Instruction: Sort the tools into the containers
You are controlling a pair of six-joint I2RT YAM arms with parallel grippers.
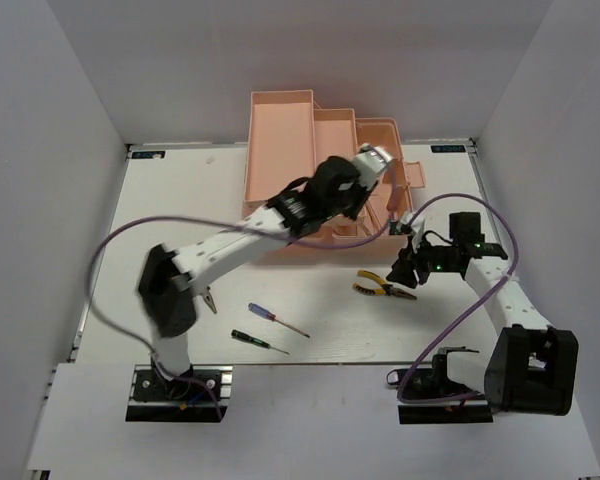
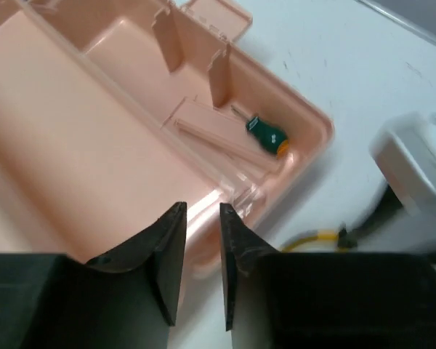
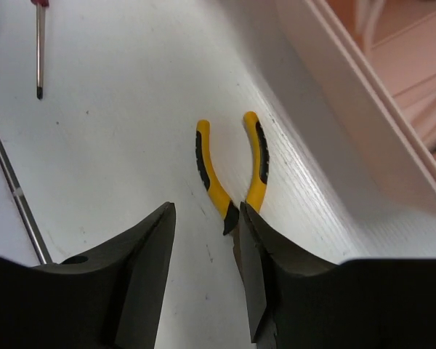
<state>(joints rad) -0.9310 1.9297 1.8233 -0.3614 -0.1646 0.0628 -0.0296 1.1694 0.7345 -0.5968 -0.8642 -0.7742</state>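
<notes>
Yellow-handled pliers [image 3: 232, 212] before the toolbox [image 2: 73, 131] are next; right gripper [image 3: 206, 218], apart at their head, should close; left gripper [image 2: 202, 218] hovers over the toolbox, slightly apart, empty.

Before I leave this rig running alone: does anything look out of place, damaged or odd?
Nothing looks damaged or spilled. Only unsorted tools stand out: the pliers, a purple-handled screwdriver and a dark-handled screwdriver lie loose on the table before the open toolbox.
</notes>
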